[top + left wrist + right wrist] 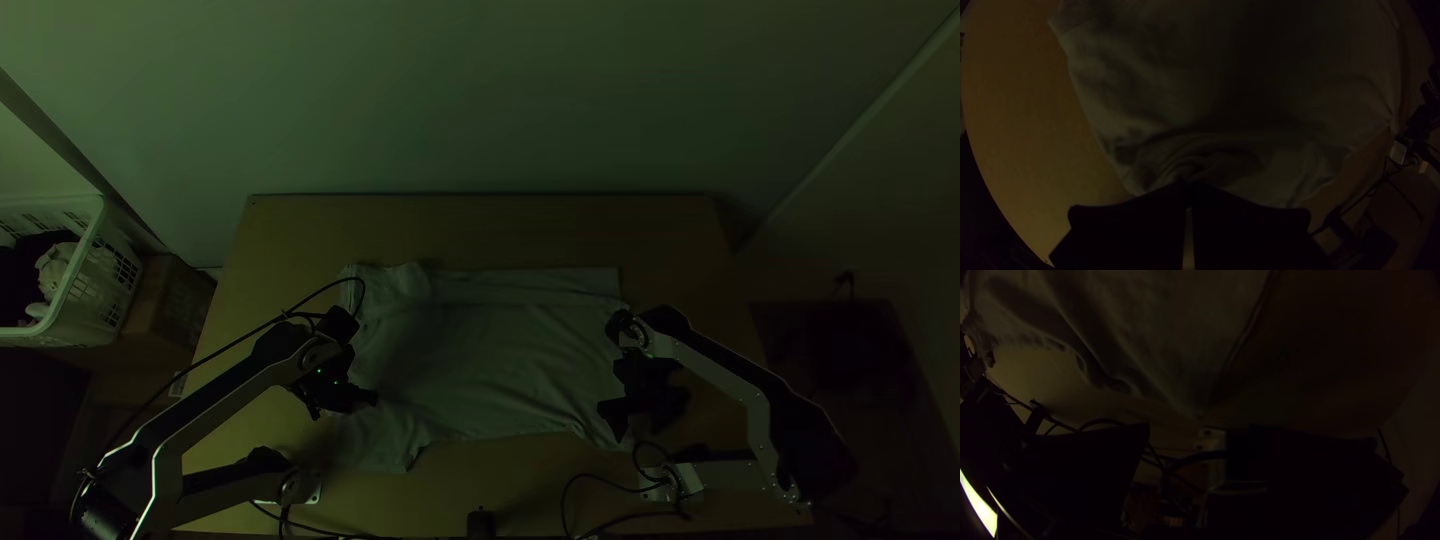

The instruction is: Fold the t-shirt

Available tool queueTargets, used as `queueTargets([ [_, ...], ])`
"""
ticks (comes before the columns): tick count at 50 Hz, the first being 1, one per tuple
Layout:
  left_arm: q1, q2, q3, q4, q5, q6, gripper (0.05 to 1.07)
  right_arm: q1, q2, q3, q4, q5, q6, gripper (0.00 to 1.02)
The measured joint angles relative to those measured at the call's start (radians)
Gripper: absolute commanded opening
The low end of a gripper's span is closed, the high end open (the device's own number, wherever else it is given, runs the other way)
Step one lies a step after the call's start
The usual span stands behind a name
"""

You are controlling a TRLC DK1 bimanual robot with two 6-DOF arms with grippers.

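The left end effector (370, 398) pinches the t-shirt (490, 350) where it bunches.

Top view: at 9 o'clock, a perforated basket (92, 308) holding pale cloth (55, 268); just beside it, a brown box (172, 302); at 12 o'clock, a wall (480, 100).
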Motion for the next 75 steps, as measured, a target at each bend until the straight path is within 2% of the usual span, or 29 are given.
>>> queueTargets([
  [12, 0.006, -0.001, 0.003, 0.000, 0.000, 0.000, 0.08, 0.038, 0.094, -0.025, 0.032, -0.020, -0.016, 0.85],
  [18, 0.006, -0.004, 0.005, 0.000, 0.000, 0.000, 0.08, 0.067, 0.130, -0.026, 0.042, -0.021, -0.017, 0.78],
  [26, 0.020, -0.005, 0.008, 0.001, 0.000, 0.006, 0.08, 0.091, 0.155, -0.027, 0.091, -0.021, -0.018, 0.52],
  [33, 0.034, -0.005, 0.008, 0.005, 0.000, 0.014, 0.08, 0.097, 0.157, -0.031, 0.108, -0.021, -0.018, 0.51],
  [34, 0.036, -0.005, 0.008, 0.005, 0.000, 0.014, 0.08, 0.097, 0.157, -0.032, 0.108, -0.021, -0.018, 0.48],
  [38, 0.042, -0.005, 0.010, 0.007, 0.000, 0.014, 0.08, 0.097, 0.159, -0.034, 0.108, -0.021, -0.018, 0.06],
  [39, 0.043, -0.005, 0.010, 0.008, 0.000, 0.015, 0.08, 0.097, 0.158, -0.034, 0.109, -0.020, -0.021, 0.02],
  [52, 0.084, -0.014, 0.022, 0.011, 0.000, 0.043, 0.08, 0.103, 0.130, -0.034, 0.099, -0.012, -0.045, 0.03],
  [68, 0.195, -0.028, 0.079, -0.008, 0.000, 0.119, 0.08, -0.029, 0.058, 0.037, 0.024, 0.032, -0.101, 0.03],
  [75, 0.238, -0.031, 0.110, -0.019, 0.000, 0.153, 0.08, -0.072, 0.047, 0.087, 0.019, 0.033, -0.115, 0.03],
])
